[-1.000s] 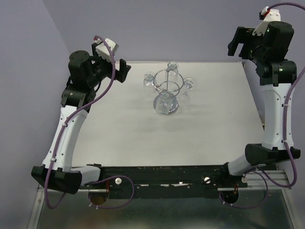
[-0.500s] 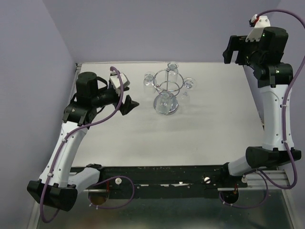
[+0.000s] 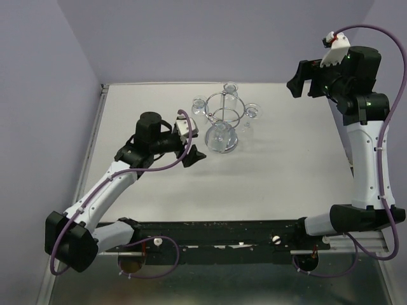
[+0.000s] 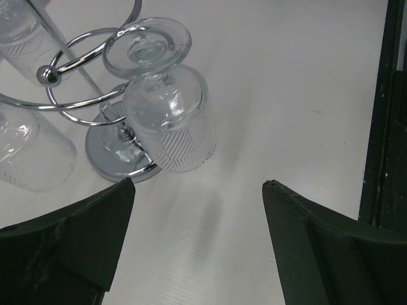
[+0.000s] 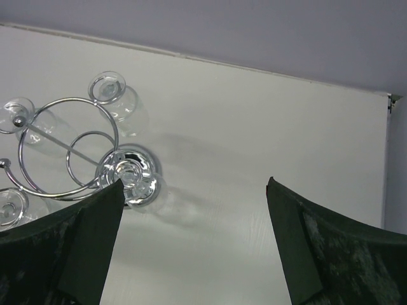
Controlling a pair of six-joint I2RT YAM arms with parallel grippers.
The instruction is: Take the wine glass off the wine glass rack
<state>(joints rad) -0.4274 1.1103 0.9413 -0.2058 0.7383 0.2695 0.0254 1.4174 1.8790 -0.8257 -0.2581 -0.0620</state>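
Observation:
The wine glass rack [image 3: 230, 146] is a chrome wire stand at the table's back middle. Several clear wine glasses hang upside down from its ring. The nearest wine glass [image 3: 220, 133] hangs on the front loop over the base. In the left wrist view this glass [image 4: 168, 117] hangs just ahead of my open, empty left gripper [image 4: 197, 184], with the rack's base [image 4: 105, 155] behind it. My left gripper [image 3: 193, 147] is held well above the table, just left of the rack. My right gripper [image 3: 299, 76] is open, empty and held high at the back right. Its view shows the rack [image 5: 145, 181] from above.
Other glasses hang at the rack's left [image 3: 199, 105], back [image 3: 230, 89] and right [image 3: 252, 112]. The white table [image 3: 267, 184] ends at a dark front rail [image 3: 216, 232]. A purple wall stands behind.
My left arm has swung from the back left down and right to just beside the rack. My right gripper has shifted a little left, still high.

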